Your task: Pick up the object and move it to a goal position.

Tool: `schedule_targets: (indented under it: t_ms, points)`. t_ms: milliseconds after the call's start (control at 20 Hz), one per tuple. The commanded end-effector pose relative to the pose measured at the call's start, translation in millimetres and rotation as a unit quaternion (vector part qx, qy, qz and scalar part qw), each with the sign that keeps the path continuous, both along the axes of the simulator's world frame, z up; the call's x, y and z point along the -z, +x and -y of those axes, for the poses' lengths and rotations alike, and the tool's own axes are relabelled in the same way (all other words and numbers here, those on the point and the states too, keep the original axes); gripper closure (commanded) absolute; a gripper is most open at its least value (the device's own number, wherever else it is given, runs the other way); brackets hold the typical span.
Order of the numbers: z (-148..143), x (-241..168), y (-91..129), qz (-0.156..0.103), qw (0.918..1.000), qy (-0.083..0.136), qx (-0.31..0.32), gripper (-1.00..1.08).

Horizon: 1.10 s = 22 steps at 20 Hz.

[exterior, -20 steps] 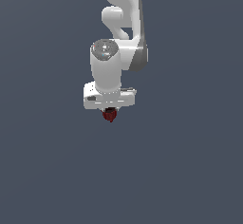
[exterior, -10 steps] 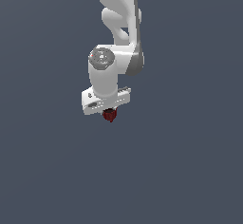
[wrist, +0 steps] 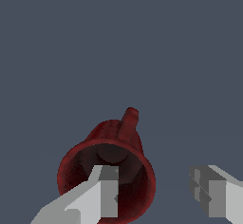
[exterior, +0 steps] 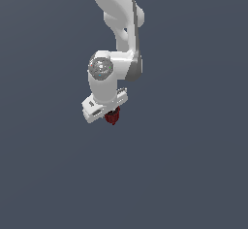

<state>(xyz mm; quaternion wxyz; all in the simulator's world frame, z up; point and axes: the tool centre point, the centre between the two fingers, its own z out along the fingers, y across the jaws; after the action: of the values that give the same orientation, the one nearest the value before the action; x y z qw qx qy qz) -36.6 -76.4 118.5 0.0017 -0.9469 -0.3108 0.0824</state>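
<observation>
The object [exterior: 112, 117] is a small dark red cup-shaped thing with a side handle, just under the white gripper head in the exterior view. In the wrist view the object [wrist: 118, 144] lies with its open mouth towards the camera and its handle pointing away. My gripper [wrist: 156, 194] is open. One finger [wrist: 105, 194] is in front of the cup's mouth and the other finger [wrist: 213, 197] stands clear beside the rim, with a gap between it and the cup. In the exterior view the gripper [exterior: 107, 112] hides its own fingers.
Only a plain dark grey ground surrounds the arm [exterior: 118, 24] in both views. No other objects, edges or goal marker show.
The gripper head has turned and tilted, and the arm's upper links have swung. The red object stays at about the same place under the head.
</observation>
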Motion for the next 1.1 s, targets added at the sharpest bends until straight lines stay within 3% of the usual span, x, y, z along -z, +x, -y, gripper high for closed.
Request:
schedule_targets:
  t_ms: [0,500,1050]
  points:
    - [3,5,-3,-0.008,0.9995,0.004,-0.029,-0.20]
    - [10,16,-10,-0.025,0.9950,0.014,-0.095,-0.20]
    - [11,25,-13,-0.027,0.9943,0.015,-0.102,-0.20]
